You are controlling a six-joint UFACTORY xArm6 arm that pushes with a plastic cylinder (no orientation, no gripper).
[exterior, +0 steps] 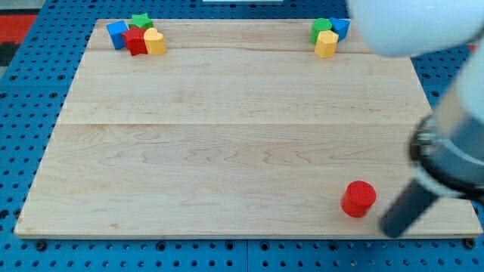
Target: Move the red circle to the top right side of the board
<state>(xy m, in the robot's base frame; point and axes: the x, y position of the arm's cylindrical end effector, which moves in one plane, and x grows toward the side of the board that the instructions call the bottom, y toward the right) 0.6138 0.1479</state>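
The red circle block (358, 199) lies near the board's bottom right corner. My tip (390, 230) rests on the board just to the right of and below the red circle, a small gap apart from it. The dark rod rises from the tip up to the right into the blurred arm body.
At the board's top left sit a blue block (117, 34), a green star (141, 21), a red block (136, 41) and a yellow block (155, 42). At the top right sit a green block (321, 29), a blue block (339, 28) and a yellow block (326, 44). The wooden board (227, 136) lies on a blue pegboard.
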